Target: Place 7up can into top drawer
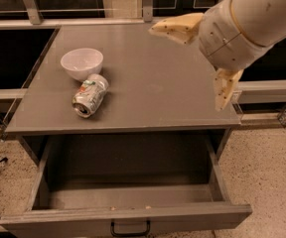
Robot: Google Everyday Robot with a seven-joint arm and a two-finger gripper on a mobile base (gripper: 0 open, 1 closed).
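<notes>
The 7up can (89, 95) lies on its side on the grey tabletop (158, 83), at the left front, its open end toward the table's front edge. It touches or nearly touches the white bowl (82, 63) just behind it. The top drawer (128, 218) is pulled out below the table, its inside bare, with a dark handle (129, 229) on the front panel. My gripper (185, 69) hangs above the right half of the table, well right of the can. It is open, the cream fingers (175, 28) spread wide with nothing between them.
Dark glass panels and a metal rail run behind the table. Speckled floor lies to the right of the drawer. Black cables trail on the floor at the left edge.
</notes>
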